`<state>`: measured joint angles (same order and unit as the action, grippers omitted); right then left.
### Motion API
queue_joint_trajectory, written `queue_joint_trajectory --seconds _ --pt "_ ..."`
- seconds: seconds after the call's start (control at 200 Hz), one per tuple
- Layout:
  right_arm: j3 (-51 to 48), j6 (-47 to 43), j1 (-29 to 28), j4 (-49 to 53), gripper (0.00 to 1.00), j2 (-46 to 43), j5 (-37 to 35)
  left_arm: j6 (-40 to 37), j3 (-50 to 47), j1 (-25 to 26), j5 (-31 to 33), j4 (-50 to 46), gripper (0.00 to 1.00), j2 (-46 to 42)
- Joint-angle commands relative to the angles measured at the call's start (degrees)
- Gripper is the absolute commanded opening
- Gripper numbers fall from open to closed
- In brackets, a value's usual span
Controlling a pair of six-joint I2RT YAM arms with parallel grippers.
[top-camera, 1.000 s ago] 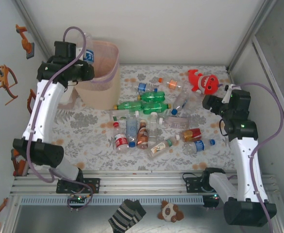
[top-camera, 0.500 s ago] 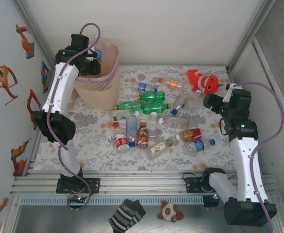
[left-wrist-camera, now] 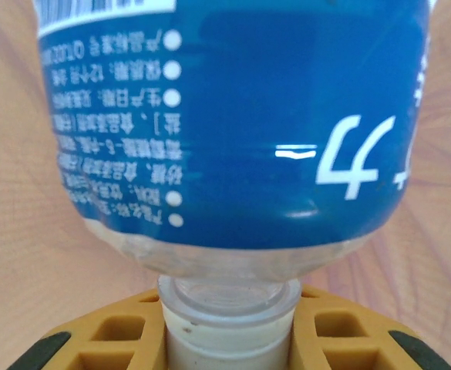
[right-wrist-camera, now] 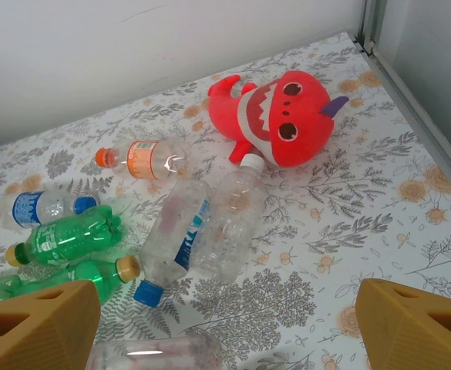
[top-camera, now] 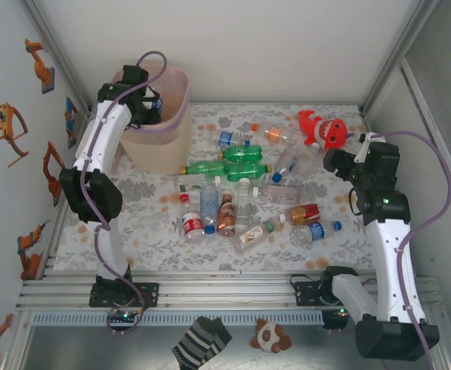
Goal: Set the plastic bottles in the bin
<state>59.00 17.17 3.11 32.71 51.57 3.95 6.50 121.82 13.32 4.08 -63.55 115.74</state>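
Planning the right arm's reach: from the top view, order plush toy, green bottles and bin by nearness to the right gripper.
1. Plush toy, just beyond the right gripper.
2. Green bottles, table centre.
3. Bin, far left corner.

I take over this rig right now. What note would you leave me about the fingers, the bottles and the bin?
Left gripper: shut on the neck of a blue-label bottle, held at the mouth of the pink bin; not released yet.
Right gripper: open, empty, above the table near the red plush toy.
Other plastic bottles: lying in a cluster mid-table.
To do: drop the held bottle, then bin the cluster. What the bin already holds cannot be seen.
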Motion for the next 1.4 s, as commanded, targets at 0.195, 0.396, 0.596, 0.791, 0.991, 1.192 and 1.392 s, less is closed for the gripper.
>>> queue_joint_trajectory --seconds 0.195,0.396,0.596,0.791,0.991,1.192,1.392 --pt "0.50 0.59 -0.39 -0.75 0.85 -0.31 -0.54 -2.03 -0.47 -0.49 2.47 -2.56 0.26 5.56" --pt "0.85 0.71 -0.46 -0.67 0.85 -0.24 -0.43 -2.28 0.96 -0.49 2.91 -3.87 0.28 8.26" --pt "1.24 0.67 -0.39 -0.30 0.85 -0.46 -0.43 -2.14 3.39 -0.49 3.13 -3.77 0.29 7.74" --pt "1.20 0.90 -0.39 -0.11 0.85 -0.85 -0.42 -1.67 10.48 -0.49 1.32 -5.21 0.29 6.72" --pt "1.11 0.87 -0.39 -0.26 0.85 -0.93 -0.52 -1.19 18.56 -0.49 0.35 -7.46 0.29 6.94" --pt "1.11 0.85 -0.41 -0.46 0.85 -0.68 -0.25 -1.55 22.48 -0.54 1.45 -7.64 0.29 8.34" --pt "0.94 0.85 -0.39 -0.50 0.85 -0.75 -0.33 -1.55 24.09 -0.58 2.37 -6.27 0.28 11.87"
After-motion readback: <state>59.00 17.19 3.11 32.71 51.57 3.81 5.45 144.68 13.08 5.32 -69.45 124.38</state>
